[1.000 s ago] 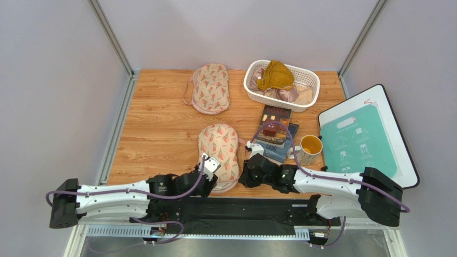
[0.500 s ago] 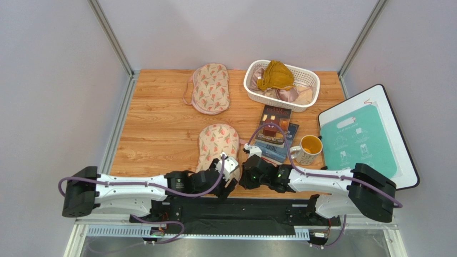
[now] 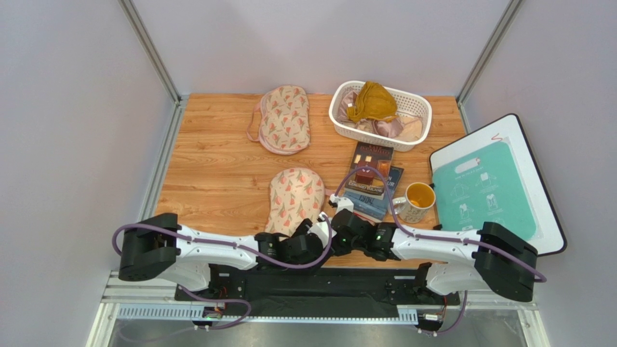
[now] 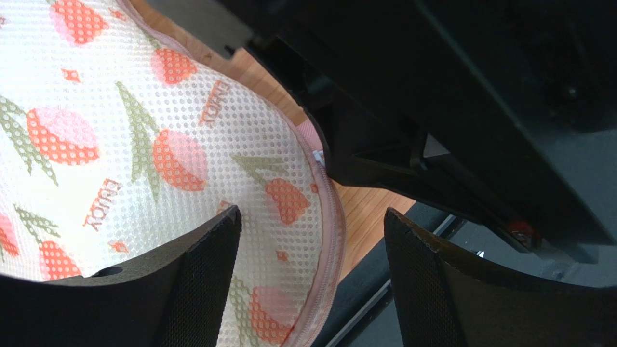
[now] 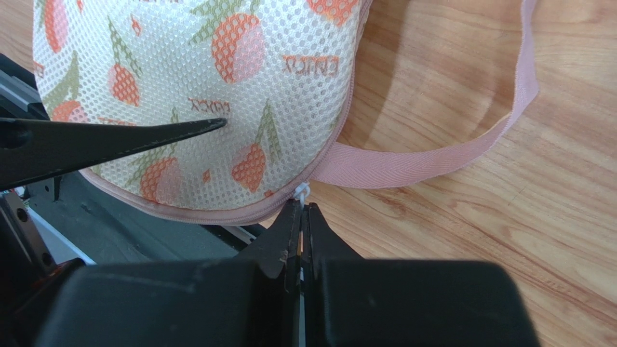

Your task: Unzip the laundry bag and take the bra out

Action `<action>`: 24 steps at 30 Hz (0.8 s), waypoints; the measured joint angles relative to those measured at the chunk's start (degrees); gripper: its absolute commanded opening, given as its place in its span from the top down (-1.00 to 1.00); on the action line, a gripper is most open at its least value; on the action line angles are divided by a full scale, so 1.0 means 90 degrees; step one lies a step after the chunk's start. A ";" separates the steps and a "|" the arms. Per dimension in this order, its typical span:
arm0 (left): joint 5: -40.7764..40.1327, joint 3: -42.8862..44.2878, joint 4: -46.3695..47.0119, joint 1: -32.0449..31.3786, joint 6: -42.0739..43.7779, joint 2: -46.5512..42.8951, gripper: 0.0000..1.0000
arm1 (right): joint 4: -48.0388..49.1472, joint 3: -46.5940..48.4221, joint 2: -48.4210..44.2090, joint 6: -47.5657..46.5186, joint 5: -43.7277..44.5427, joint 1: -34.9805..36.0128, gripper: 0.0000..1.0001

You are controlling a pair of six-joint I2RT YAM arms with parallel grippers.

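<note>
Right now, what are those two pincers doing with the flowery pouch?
Left pincer open, straddling near edge of laundry bag. Right pincer shut on the zip pull. Bag zipped, bra unseen. Pink strap alongside, not blocking.

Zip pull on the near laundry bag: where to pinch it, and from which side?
Pinch the small white zip pull jutting from the pink seam of the laundry bag, beside the strap. Come from the near edge, low, closing across the thin tab; the right gripper looks shut on it so.

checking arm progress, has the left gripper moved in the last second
Yes, the left gripper shifted right across the near end of the laundry bag, toward the mug.
</note>
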 measured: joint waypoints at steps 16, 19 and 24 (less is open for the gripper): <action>-0.0257 -0.0163 0.0306 -0.0010 -0.0211 -0.0046 1.00 | -0.0044 -0.0005 -0.0340 0.0010 0.0049 0.0000 1.00; -0.0274 -0.0262 0.0308 -0.0010 -0.0223 -0.0236 1.00 | -0.0041 -0.0005 -0.0364 0.0027 0.0044 0.0007 1.00; -0.0267 -0.0525 0.0301 -0.0010 -0.0257 -0.0748 1.00 | -0.0017 -0.0005 -0.0415 0.0058 0.0049 0.0012 1.00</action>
